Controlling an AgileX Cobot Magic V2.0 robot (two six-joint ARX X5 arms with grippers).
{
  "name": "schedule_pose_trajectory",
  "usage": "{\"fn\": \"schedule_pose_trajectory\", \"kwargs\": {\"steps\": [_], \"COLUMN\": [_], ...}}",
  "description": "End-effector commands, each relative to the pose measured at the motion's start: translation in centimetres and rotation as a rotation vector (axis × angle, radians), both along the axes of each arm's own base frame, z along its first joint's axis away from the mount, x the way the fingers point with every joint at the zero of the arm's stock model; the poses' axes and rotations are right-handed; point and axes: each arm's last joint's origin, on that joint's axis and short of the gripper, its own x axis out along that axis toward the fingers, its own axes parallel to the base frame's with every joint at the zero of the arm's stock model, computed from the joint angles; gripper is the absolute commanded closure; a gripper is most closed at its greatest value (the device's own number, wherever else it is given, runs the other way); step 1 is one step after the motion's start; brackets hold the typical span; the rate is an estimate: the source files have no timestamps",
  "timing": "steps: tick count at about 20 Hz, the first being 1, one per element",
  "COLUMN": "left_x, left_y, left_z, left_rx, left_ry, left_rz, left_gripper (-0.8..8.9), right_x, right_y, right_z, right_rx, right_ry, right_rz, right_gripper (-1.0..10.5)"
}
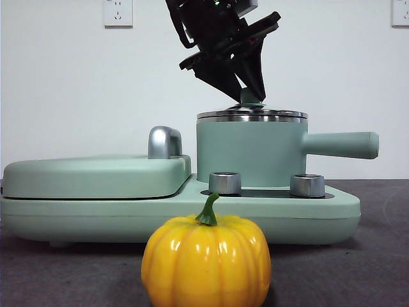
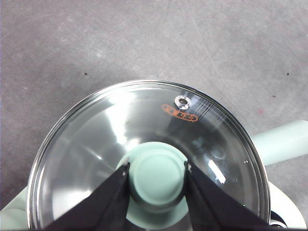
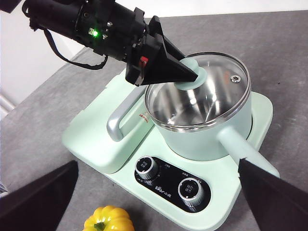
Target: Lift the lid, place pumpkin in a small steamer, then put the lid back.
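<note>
All three views show left end effector (image 2: 157,174) pinching lid (image 2: 96,139) knob.

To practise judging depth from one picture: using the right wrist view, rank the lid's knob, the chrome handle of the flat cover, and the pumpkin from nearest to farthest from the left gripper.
1. Lid's knob: between the left gripper jaws, on the small steamer.
2. Chrome handle: beside the steamer, on the flat cover.
3. Pumpkin: on the table before the appliance, below the right gripper's open jaws.
</note>
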Motion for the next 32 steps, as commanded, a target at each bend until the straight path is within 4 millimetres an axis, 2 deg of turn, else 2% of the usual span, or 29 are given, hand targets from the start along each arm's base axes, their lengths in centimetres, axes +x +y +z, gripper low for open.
{"fn": "schedule_pose_trajectory", "kwargs": {"steps": [1, 4, 10, 13, 18, 21, 26, 32], "left_x": [0.0, -0.1, -0.8, -1.5, -2.0, -1.2, 0.3, 2.5], "left_y": [-0.8, -0.6, 0.0, 0.7, 2.3, 4.1, 7.8, 12.2], "left_z": [0.2, 1.6, 6.4, 8.2, 9.4, 9.9, 10.4, 10.4], "left_rx": [-0.013, -0.016, -0.055, -0.047, -0.018, -0.012, -0.001, 0.016], "left_ry": [-0.003, -0.006, -0.050, -0.042, -0.016, -0.011, -0.007, 0.004], "left_rz": [-0.025, -0.022, -0.023, -0.022, -0.006, 0.040, 0.134, 0.252], "left_gripper": [7.01, 7.01, 7.01, 7.02, 7.53, 7.54, 7.54, 7.54], "right_x": [0.0, 0.0, 0.0, 0.0, -0.1, 0.4, 2.0, 3.5], "right_y": [0.0, 0.0, 0.1, 0.1, 0.1, 0.5, 3.1, 8.8], "right_z": [0.5, 0.5, 0.5, 0.5, 0.3, -0.5, -1.9, -2.3], "right_rx": [0.015, 0.015, 0.027, 0.028, 0.043, 0.035, 0.018, -0.132], "right_ry": [-0.009, -0.009, 0.003, 0.004, 0.047, 0.156, 0.339, 0.486], "right_rz": [-0.001, -0.001, -0.006, -0.006, -0.012, 0.005, 0.107, 0.221], "right_gripper": [4.0, 4.0, 4.0, 4.0, 4.0, 4.0, 4.0, 4.0]}}
